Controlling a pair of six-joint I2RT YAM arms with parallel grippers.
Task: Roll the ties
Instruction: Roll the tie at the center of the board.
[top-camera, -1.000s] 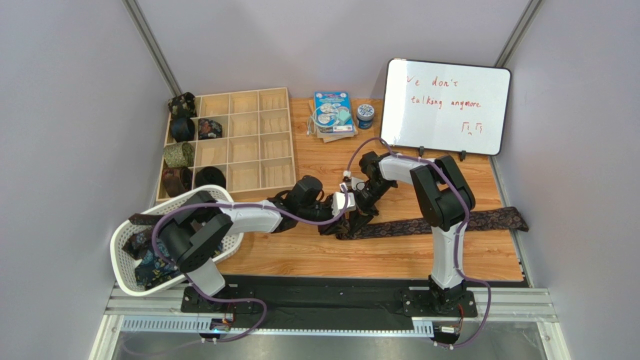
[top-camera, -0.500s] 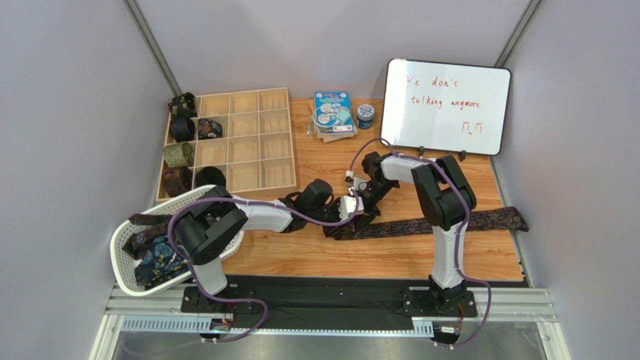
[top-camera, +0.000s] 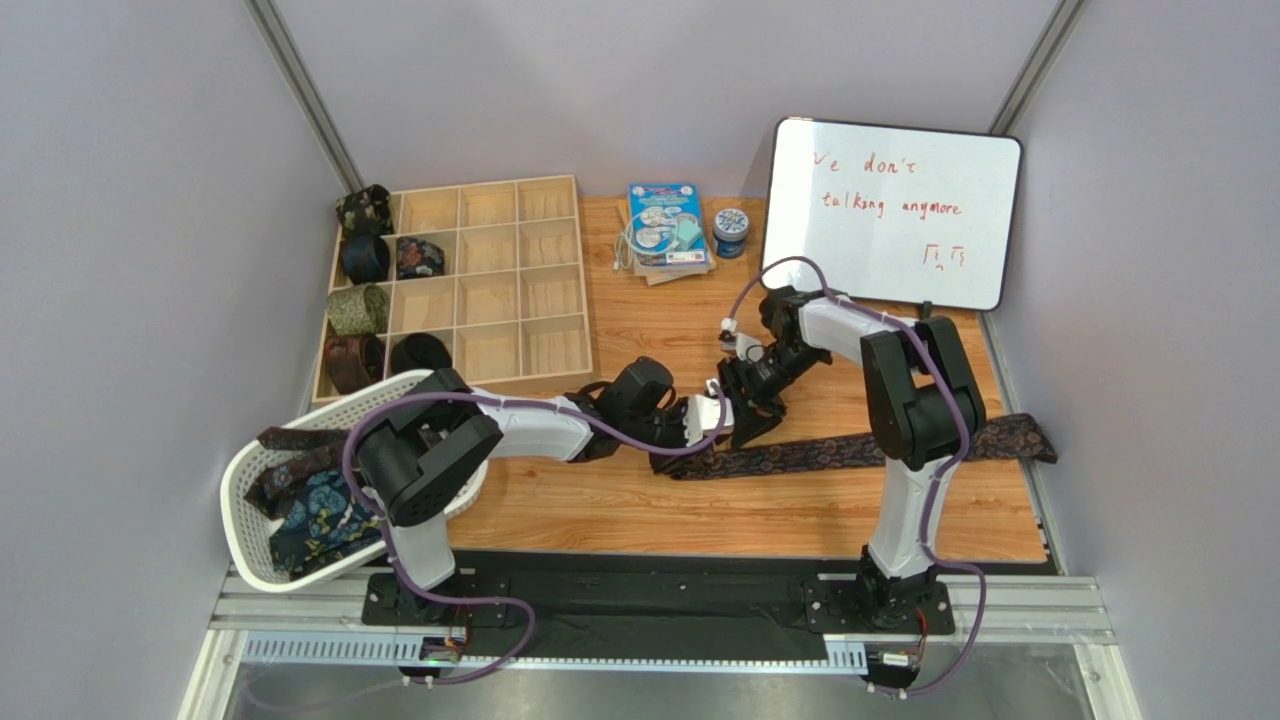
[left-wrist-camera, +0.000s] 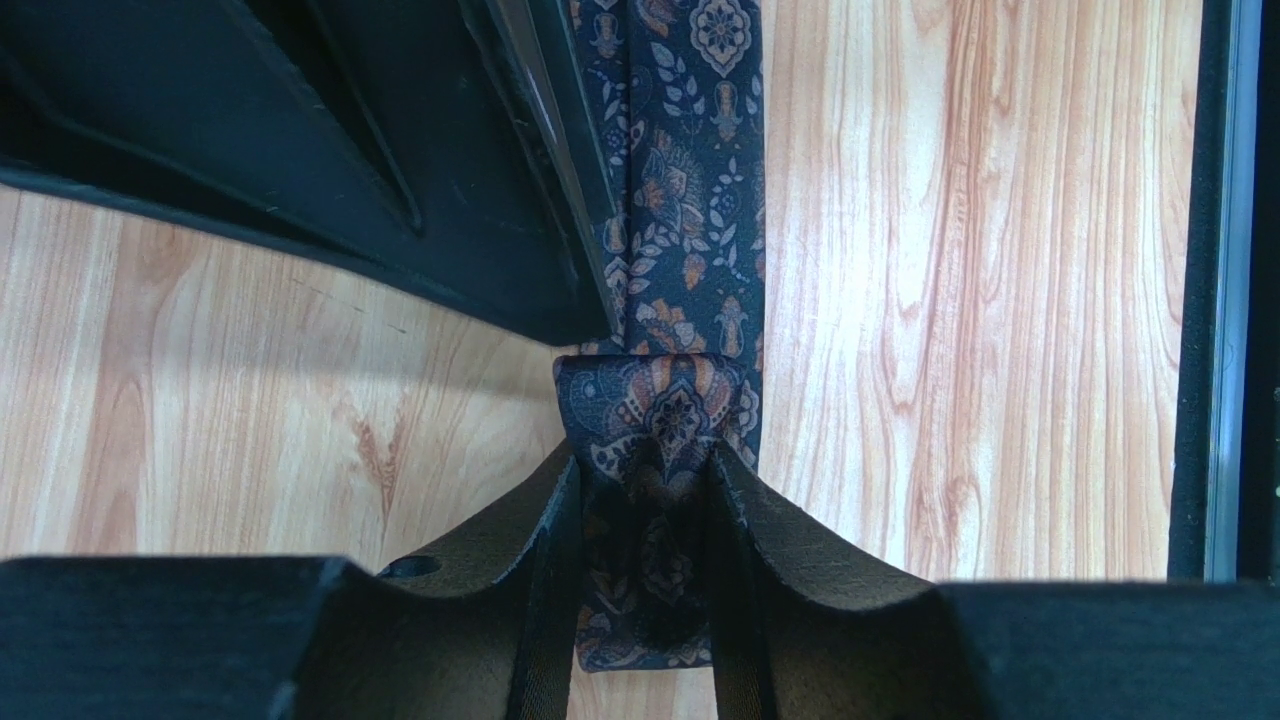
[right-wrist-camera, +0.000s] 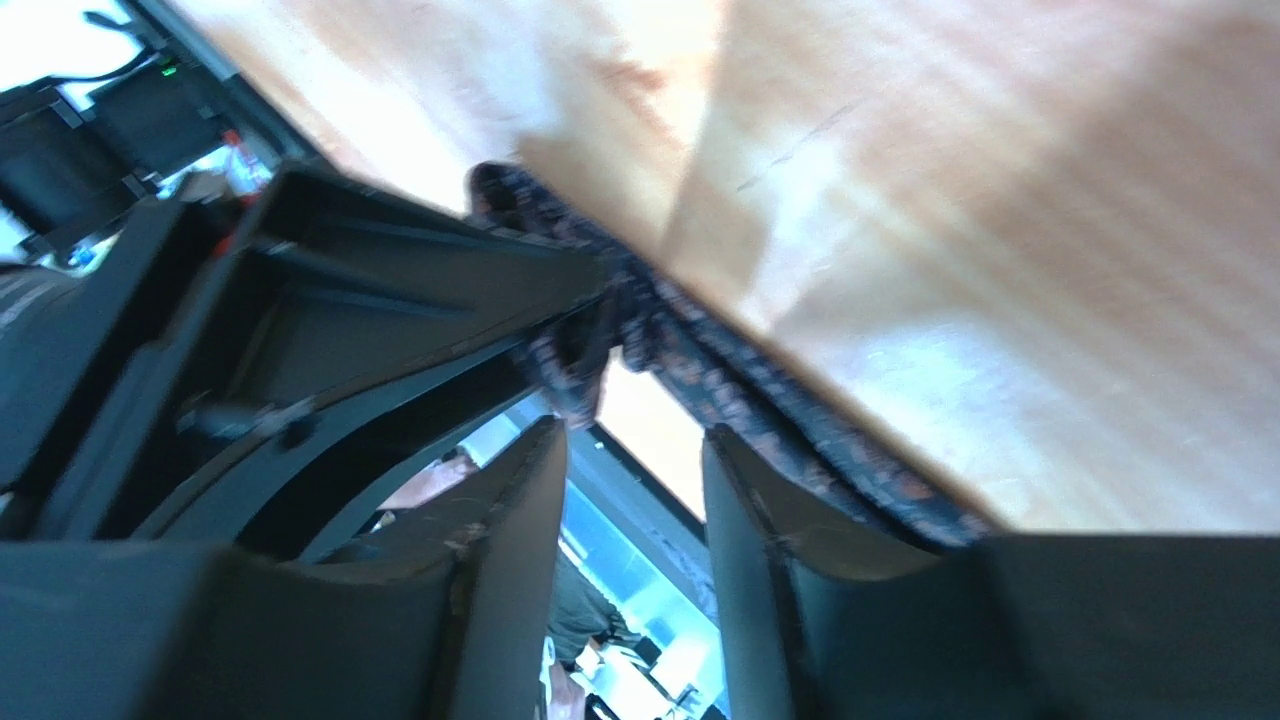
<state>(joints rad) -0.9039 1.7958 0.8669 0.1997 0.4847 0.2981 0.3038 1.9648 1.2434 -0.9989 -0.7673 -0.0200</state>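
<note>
The table (top-camera: 842, 518) is of light wood with a clear grain. A black mat (top-camera: 661, 582) runs along its near edge, and plain grey walls (top-camera: 135, 225) close the place on three sides. A long tie (top-camera: 902, 447) of soft dark fabric, with a small orange and blue flower pattern, lies flat across the right half of the table. Its wide end reaches the right edge. Its left end is folded into a short thick bundle, and the left gripper (left-wrist-camera: 646, 503) is clenched on this bundle, one finger at each side. The right gripper (right-wrist-camera: 631, 450) hangs just beside it, released, with nothing between its fingers. At the far left stands a shallow wooden tray (top-camera: 489, 293) of square compartments, with small rolled ties (top-camera: 358, 311) in its left compartments. A white mesh basket (top-camera: 233, 503) at the near left holds loose ties (top-camera: 308, 525). A whiteboard (top-camera: 894, 210) with red writing leans at the far right.
</note>
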